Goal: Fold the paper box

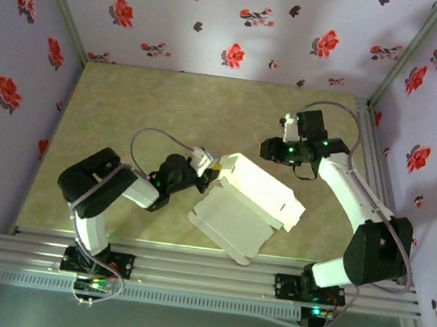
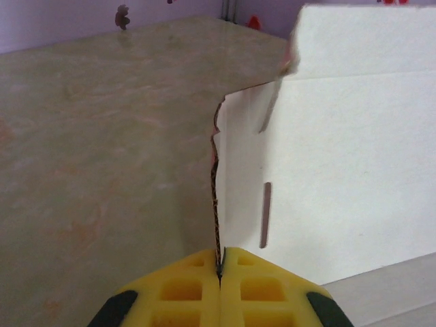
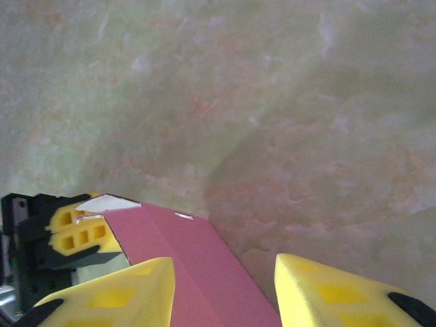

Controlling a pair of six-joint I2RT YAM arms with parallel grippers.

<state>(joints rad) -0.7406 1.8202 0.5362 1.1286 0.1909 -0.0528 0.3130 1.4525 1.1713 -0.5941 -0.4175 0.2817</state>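
Note:
The paper box (image 1: 249, 204) lies partly folded in the middle of the table, whitish face up, one panel raised. In the left wrist view its white panel (image 2: 340, 170) stands upright with two slots, and its thin edge runs down between the fingers. My left gripper (image 1: 211, 167) (image 2: 220, 269) is shut on that left edge. My right gripper (image 1: 268, 148) (image 3: 223, 262) hovers at the box's far side with its jaws apart. The salmon-pink face of the box (image 3: 177, 252) runs below and between its fingers, close to the left one, not pinched.
The green marbled tabletop (image 1: 144, 112) stretches to the left and back. Floral walls (image 1: 239, 20) close the back and both sides. An aluminium rail (image 1: 203, 275) runs along the near edge, and a post stands at the back right corner (image 1: 372, 112).

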